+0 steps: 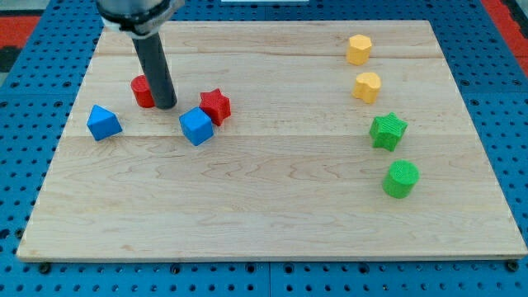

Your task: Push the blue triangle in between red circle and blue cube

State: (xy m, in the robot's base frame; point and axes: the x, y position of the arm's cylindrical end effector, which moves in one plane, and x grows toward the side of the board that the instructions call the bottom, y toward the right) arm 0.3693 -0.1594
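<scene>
Near the board's top-left corner, my tip (166,106) sat w/ blue triangle (103,122) apart toward the left edge. Rod hid pt of red circle (143,91); blue cube (196,126) just beside. Tip's a bare rod, holding nothing.

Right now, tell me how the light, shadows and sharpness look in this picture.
Camera view: even, soft light on the pale wooden board, no glare; the small coloured blocks cast only faint, short shadows. The dark rod is slightly blurred near the view's top; my tip stands sharp beside the partly hidden red circle block. The green star block shows crisp edges.
</scene>
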